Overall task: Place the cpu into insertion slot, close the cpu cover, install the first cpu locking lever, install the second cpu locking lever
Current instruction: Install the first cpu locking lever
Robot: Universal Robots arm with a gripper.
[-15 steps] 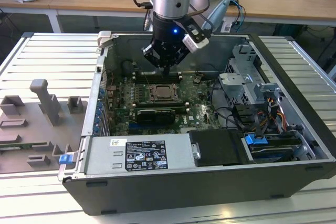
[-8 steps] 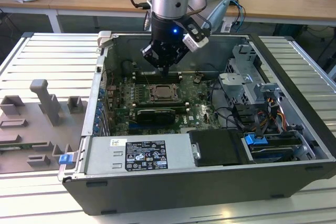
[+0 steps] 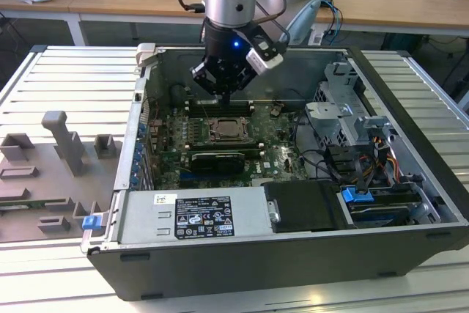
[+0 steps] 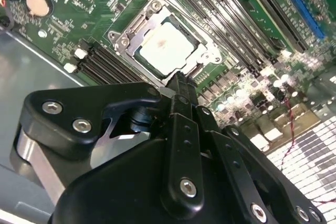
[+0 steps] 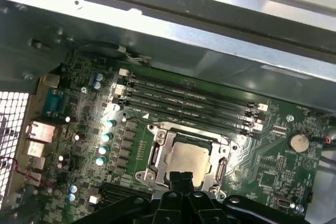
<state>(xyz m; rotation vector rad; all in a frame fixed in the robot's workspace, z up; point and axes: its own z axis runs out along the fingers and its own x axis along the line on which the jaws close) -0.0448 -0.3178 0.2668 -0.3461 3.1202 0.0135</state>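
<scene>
Risk first. You are hanging the gripper (image 3: 225,95) low over the insertion slot (image 4: 118,38), inside the open computer case (image 3: 220,254). The cpu (image 4: 167,50) is lying flat in the slot, its pale top showing through the window of the cpu cover (image 4: 203,44), which I am judging to be down around it.

If you are pressing down off line here, the tip is likely landing on the chip's top or the thin frame rather than on a lever, scratching or bending it. A sideways slip is risking the memory slots (image 5: 189,98), sitting at 12 o'clock of the slot in the exterior view, or the graphics card (image 3: 216,159) at 6 o'clock. I am not making out how either locking lever is sitting, so a half-latched cover springing up is a second worry.

Fingers (image 4: 181,95): pressing together into one narrow tip, carrying nothing. In both wrist views the tip is lining up over the cover's edge beside the cpu. Whether it is touching or just clear, I cannot tell.
</scene>
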